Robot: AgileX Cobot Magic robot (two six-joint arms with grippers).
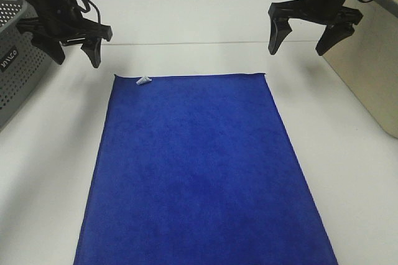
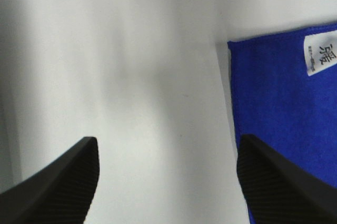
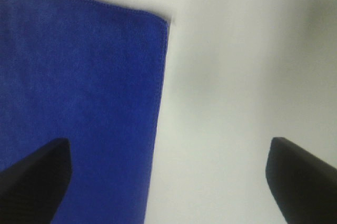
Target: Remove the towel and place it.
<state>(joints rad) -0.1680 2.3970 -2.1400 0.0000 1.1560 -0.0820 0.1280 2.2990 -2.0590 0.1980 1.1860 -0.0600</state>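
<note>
See the towel (image 1: 199,165) flat on the table (image 1: 354,153), out of the basket (image 1: 18,60), with its tag (image 1: 143,80) at the far left corner. Find the left claw (image 1: 76,58) partly open and empty, up near that corner, not touching. Find the right claw (image 1: 298,48) wide open and empty too, up near the far right corner. Looks placed already. Lower both claws to the far corners. Grip the towel at its far edge, by the corners.

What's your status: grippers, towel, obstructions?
Left gripper and right gripper open, empty, near far corners of towel. Towel spread flat on table, tag up. Nothing on it; basket off to left, apart.
</note>
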